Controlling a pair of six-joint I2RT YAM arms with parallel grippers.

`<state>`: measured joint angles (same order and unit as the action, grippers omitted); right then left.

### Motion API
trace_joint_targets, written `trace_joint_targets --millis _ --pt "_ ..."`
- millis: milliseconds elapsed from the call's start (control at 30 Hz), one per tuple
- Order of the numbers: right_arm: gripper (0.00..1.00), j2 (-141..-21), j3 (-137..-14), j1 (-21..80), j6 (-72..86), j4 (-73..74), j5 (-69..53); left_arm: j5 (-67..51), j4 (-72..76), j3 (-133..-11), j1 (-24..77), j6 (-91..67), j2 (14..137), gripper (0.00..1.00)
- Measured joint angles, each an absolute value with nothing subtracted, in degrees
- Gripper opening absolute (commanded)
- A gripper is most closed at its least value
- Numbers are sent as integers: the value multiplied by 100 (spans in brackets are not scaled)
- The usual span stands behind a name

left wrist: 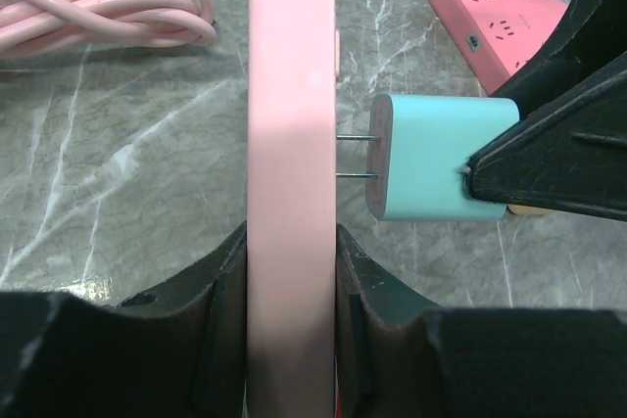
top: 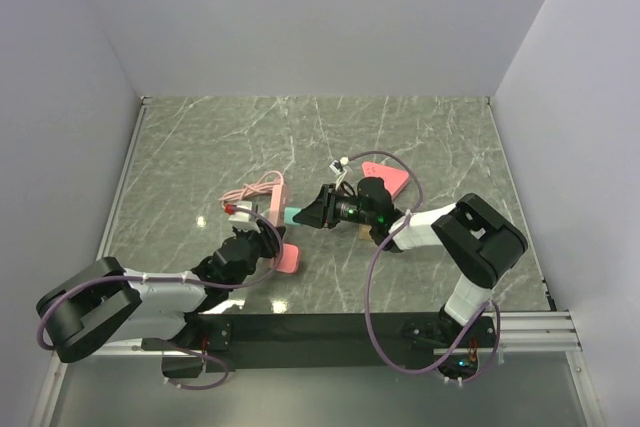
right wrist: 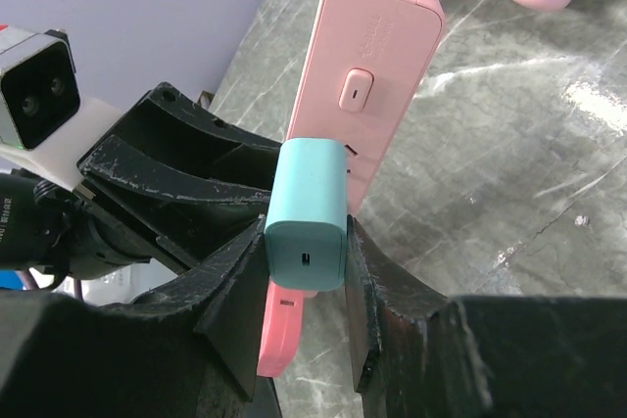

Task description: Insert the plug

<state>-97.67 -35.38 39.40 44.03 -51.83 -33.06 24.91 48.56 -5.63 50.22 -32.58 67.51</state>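
Markings check: no legible lettering found.
We note a faint embossed mark on the pink power strip [right wrist: 394, 70], just above its switch [right wrist: 354, 91], too faint to read. The switch itself carries a short vertical stroke. We read nothing elsewhere.

The rounded teal plug [left wrist: 441, 159] and long pink power strip [left wrist: 291, 144] are seen as smooth matt plastic; the plug's prongs [left wrist: 355, 137], metal.

The plug [left wrist: 441, 159] lies just right of the power strip [left wrist: 291, 144].
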Motion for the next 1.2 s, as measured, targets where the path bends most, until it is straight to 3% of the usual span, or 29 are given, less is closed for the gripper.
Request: trace_joint_targets --millis 1200 --pt "0 -10501 -3929 3953 4731 -5527 -3511 3208 5389 -482 5205 -2561 7264 0"
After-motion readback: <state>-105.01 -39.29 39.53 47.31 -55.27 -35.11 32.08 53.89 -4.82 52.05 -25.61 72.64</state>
